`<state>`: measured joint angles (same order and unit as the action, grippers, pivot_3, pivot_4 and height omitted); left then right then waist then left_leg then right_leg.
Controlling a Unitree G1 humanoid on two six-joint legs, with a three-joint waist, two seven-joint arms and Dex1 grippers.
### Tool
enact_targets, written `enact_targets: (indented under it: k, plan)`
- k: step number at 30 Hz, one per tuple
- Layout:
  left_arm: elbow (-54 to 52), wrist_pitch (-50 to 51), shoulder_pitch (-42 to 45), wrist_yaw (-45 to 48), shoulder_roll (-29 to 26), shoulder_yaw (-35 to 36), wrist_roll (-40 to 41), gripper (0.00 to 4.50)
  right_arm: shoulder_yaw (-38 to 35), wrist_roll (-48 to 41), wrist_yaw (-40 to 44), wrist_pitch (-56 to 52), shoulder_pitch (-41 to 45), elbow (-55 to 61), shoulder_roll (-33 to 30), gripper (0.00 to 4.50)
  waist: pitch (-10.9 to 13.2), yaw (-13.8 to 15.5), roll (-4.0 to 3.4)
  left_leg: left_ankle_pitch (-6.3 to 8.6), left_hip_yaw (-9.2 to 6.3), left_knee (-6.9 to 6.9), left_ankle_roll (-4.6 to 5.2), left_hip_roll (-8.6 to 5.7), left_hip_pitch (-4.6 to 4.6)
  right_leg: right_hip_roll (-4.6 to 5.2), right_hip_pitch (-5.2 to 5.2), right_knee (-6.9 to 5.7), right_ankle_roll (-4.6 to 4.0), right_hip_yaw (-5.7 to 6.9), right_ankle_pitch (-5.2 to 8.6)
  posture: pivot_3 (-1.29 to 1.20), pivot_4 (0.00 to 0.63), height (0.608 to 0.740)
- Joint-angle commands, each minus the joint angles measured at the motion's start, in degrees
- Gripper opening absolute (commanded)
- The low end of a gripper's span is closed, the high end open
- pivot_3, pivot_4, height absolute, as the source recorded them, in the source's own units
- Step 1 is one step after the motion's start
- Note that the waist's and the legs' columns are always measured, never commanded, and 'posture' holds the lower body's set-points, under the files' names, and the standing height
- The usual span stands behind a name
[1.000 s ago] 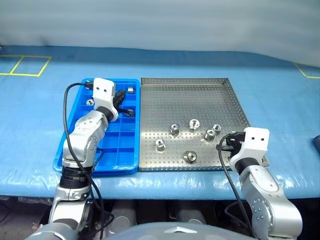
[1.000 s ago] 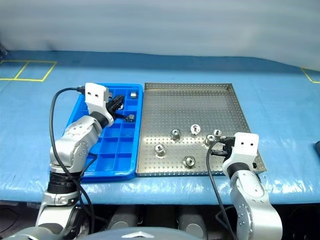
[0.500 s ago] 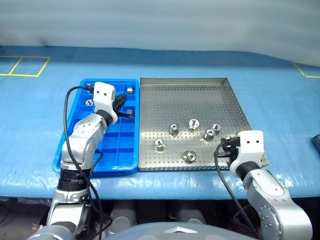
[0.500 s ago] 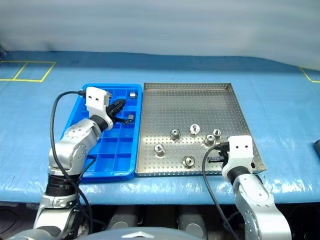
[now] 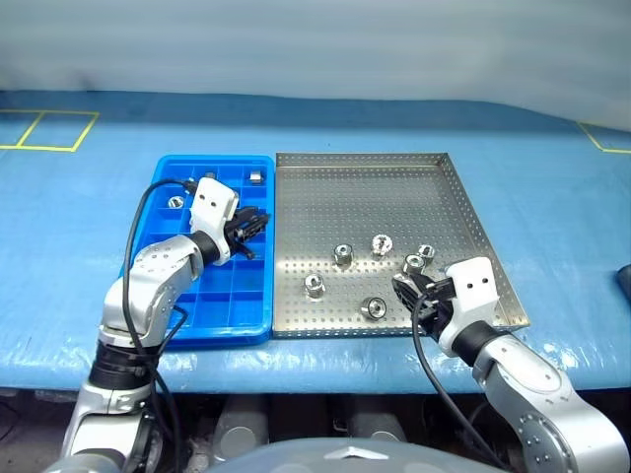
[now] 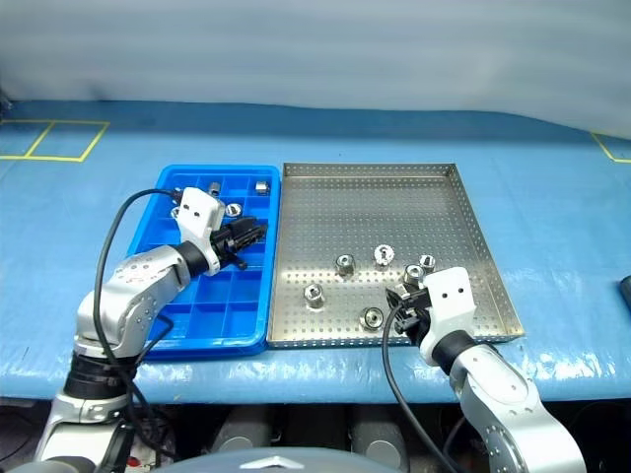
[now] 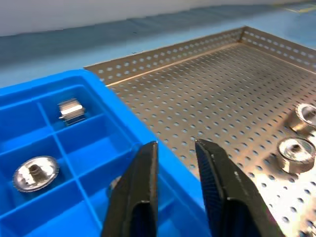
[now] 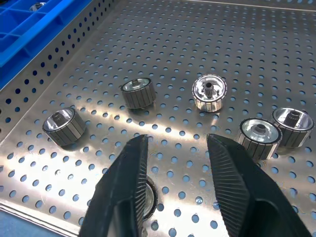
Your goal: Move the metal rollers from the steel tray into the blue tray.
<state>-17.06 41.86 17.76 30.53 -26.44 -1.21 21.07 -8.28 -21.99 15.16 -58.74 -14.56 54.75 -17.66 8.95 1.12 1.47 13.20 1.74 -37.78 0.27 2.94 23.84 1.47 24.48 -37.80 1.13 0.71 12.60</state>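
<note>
Both grippers, left [image 7: 175, 197] and right [image 8: 175, 192], now spread apart, empty; six metal rollers [image 8: 210, 92] left on steel tray [image 5: 394, 187], blue tray [image 5: 246, 305] waiting.

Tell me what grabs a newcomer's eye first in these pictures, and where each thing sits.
The bright blue tray stands out first, lying against the left side of the grey perforated steel tray on a blue-covered table. Next come the shiny metal rollers, six scattered in the steel tray's near half and a few already in the blue tray's far compartments. The left gripper hovers at the blue tray's right edge and the right gripper over the near rollers, both with jaws apart and empty.
</note>
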Motion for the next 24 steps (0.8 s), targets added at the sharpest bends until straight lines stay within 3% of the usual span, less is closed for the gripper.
enact_targets:
  k: [1, 5, 6, 11, 19, 24]
  plan:
    - [-3.16, -0.2, 0.44, 3.91, -2.05, -0.79, 1.66, 2.9, -0.73, -1.27, 0.69, 0.59, 0.97, 2.07, -1.6, 3.18, 0.0, 0.08, 0.0, 0.0, 0.0, -0.02, 0.0, 0.0, 0.0, 0.0, 0.0, 0.0, 0.0, 0.0, 0.0, 0.09, 0.15, 0.74]
    - [-2.54, 0.06, 1.66, 6.84, -3.1, -1.81, 2.08, 4.22, -0.36, -2.12, 0.59, 0.74, 1.53, 1.72, -2.49, 4.46, 0.0, 0.33, 0.0, 0.0, 0.0, -0.02, 0.0, -0.01, 0.01, 0.01, 0.0, 0.01, 0.0, 0.0, 0.0, 0.1, 0.15, 0.74]
    - [-2.14, -0.04, 2.3, 7.96, -3.55, -2.61, 1.91, 4.45, -0.15, -2.26, 0.57, 0.79, 1.73, 1.61, -2.67, 4.5, 0.01, 0.42, 0.01, 0.0, 0.0, -0.01, 0.0, -0.01, 0.01, 0.01, 0.0, 0.01, 0.0, 0.0, 0.0, 0.1, 0.15, 0.74]
    - [1.52, -1.14, 6.93, 13.1, -4.06, -7.01, 0.54, 4.45, 1.28, -2.35, 0.09, 0.82, 2.83, 0.95, -3.13, 4.5, 0.01, 0.81, 0.01, 0.0, -0.01, -0.02, 0.0, -0.02, 0.03, 0.01, 0.0, 0.01, 0.0, 0.03, 0.01, 0.1, 0.15, 0.74]
    - [14.37, -8.23, 18.37, 22.07, -2.61, -19.84, -7.64, 4.45, 4.53, -0.05, -2.27, 2.29, 2.72, 0.3, -3.11, 4.5, 0.01, 0.77, 0.01, 0.0, 0.09, -0.04, 0.01, -0.08, 0.08, 0.0, 0.02, 0.03, 0.01, 0.03, 0.01, 0.06, 0.15, 0.74]
    - [23.76, -6.87, 24.52, 23.85, 3.06, -22.7, -8.98, 4.45, 5.55, 1.59, -4.5, 3.87, 1.15, 0.33, -2.02, 4.5, 0.01, 0.52, 0.02, 0.01, 0.07, -0.08, 0.03, -0.1, 0.16, -0.02, 0.05, 0.02, 0.02, 0.06, 0.01, 0.03, 0.15, 0.74]
